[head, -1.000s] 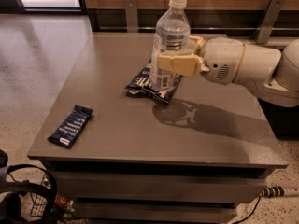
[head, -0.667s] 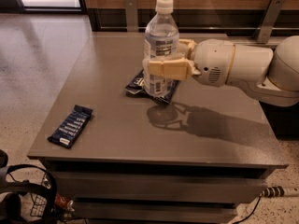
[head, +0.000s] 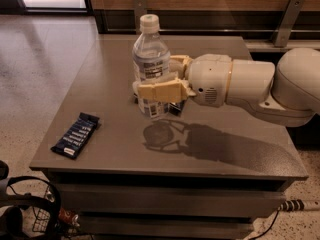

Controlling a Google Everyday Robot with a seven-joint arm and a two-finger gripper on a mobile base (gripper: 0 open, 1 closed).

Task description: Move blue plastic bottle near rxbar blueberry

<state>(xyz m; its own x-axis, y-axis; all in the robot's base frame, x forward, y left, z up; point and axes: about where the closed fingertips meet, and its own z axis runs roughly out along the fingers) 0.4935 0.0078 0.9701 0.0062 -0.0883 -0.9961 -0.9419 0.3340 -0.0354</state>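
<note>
Gripper (head: 150, 84): tan fingers (head: 161, 90) clamped on the blue plastic bottle (head: 150, 59), one finger across its near side, the other behind it on the far side. Grip sits on the lower half of the bottle, over the label band.

Arm (head: 235, 81): white, enters from 3 o'clock and runs roughly level over the right half of the table (head: 110, 79).

Bottle: upright, white cap (head: 149, 23) at 12 o'clock and base toward 6. It is a little left of the table's centre. Its round shadow (head: 162, 134) lies on the tabletop just toward 6 o'clock from the base, with a thin gap between them, so the bottle appears held slightly clear of the surface. Contact with the table cannot be told for certain.

Dark wrapper (head: 175, 108): small corner visible at 4 o'clock from the bottle base, under the near finger and mostly hidden. Kind cannot be told.

Rxbar blueberry (head: 76, 135): flat on the table near the front-left corner, at about 8 o'clock from the bottle and well apart from it. Long axis runs from 1 to 7 o'clock, white text rows up.

Surroundings: speckled floor (head: 40, 59) at 9 o'clock; two metal brackets (head: 286, 19) along the wood wall at 12 o'clock; wire basket (head: 42, 219) at the lower left.
</note>
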